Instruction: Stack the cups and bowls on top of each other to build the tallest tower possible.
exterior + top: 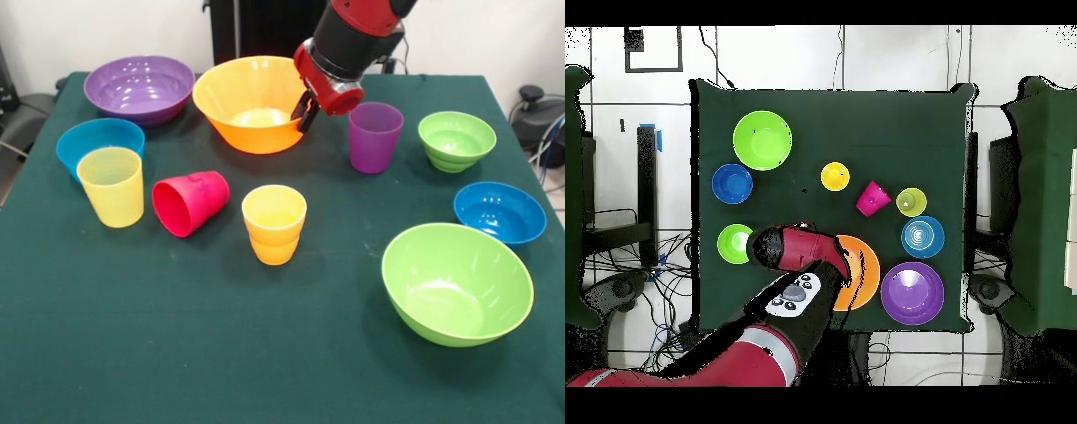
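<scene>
Nothing is stacked. The large orange bowl [250, 102] [862, 272] stands at the far middle. My gripper [305, 113] hangs at its right rim, open and empty, between it and the upright purple cup [374, 135]. The arm [795, 250] hides that cup in the overhead view. The large purple bowl [139, 87] [912, 293] is far left. A small blue bowl [100, 141] [922, 237], the pale yellow cup [111, 185] [911, 202], the red-pink cup [190, 202] [873, 198] on its side, and the yellow-orange cup [274, 223] [835, 176] stand nearer.
On the right are the small lime green bowl [456, 140] [734, 243], the second small blue bowl [500, 212] [732, 183] and the large lime green bowl [456, 283] [762, 140]. The dark green tablecloth [177, 353] covers the table.
</scene>
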### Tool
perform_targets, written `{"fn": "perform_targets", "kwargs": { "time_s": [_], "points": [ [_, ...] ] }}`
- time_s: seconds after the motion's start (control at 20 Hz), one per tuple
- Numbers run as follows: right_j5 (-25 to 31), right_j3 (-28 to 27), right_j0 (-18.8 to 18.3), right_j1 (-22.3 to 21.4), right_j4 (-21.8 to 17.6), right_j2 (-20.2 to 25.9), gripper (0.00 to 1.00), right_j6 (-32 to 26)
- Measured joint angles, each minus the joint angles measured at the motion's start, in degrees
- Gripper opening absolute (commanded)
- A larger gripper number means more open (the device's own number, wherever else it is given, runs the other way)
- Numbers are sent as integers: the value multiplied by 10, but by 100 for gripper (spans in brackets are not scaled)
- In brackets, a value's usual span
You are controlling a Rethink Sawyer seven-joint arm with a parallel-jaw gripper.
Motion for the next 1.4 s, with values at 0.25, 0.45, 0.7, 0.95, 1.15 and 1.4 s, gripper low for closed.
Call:
{"fn": "perform_targets", "kwargs": {
  "time_s": [0.25,0.45,0.7,0.95,1.15,1.4],
  "points": [
    [0,-2,0,2,5,0,0,0],
    [0,-12,0,12,11,-1,0,0],
    [8,-32,0,24,17,-6,0,0],
    [32,-53,0,35,17,-11,0,0],
    [58,-68,0,40,16,-12,0,0],
    [79,-84,0,42,16,-13,0,0]
  ]
}}
